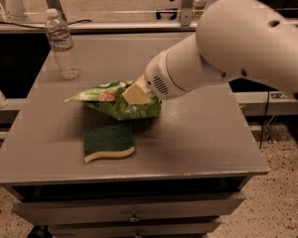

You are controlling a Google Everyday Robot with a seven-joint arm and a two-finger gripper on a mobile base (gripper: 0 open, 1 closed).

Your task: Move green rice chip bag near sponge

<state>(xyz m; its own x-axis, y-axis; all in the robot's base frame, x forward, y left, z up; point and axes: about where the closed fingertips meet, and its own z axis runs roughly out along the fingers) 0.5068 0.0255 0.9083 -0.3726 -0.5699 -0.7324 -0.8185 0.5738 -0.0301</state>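
Claw (137,93) clamped shut on bag (114,103) — bag hangs below. Sponge (109,142) just under claw, nearer camera. Risk: lowering here drapes bag over sponge, nudging it — or slick foil slips early.

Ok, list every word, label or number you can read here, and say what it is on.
Print on the green rice chip bag, held in the gripper just behind the sponge: too blurred to read.
Label on the water bottle: too blurred to read.
No other text shows.
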